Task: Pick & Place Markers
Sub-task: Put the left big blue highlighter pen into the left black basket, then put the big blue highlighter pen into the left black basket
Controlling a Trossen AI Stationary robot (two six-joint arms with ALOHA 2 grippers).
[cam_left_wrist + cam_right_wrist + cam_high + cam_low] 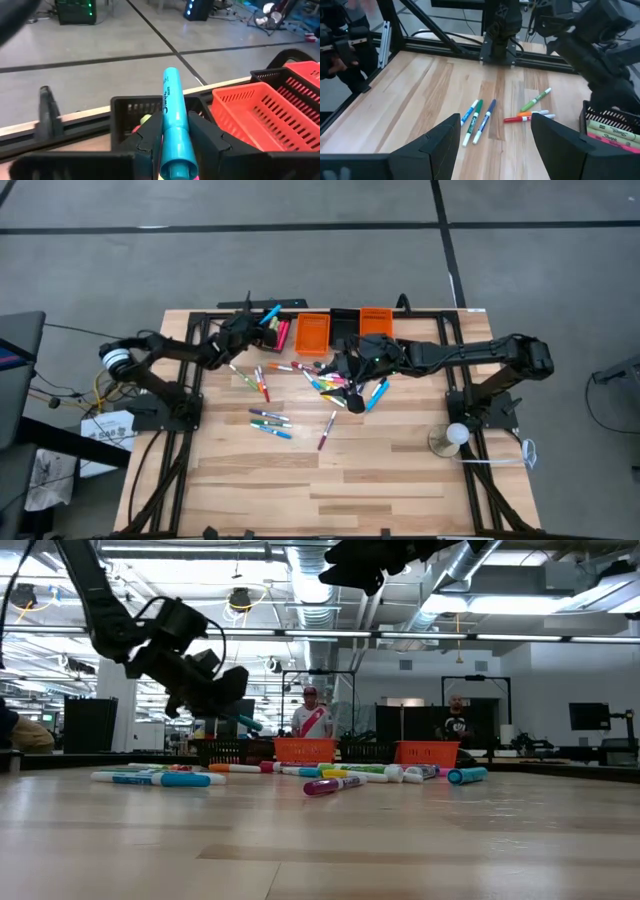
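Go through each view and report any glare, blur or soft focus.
High view: even light, no glare on the table. Low view: bright ceiling lights flare, the near tabletop is soft, the markers fairly sharp. Left wrist view: the blue marker in the left gripper is crisp, its near end slightly soft. Right wrist view: the right gripper fingers blur up close.
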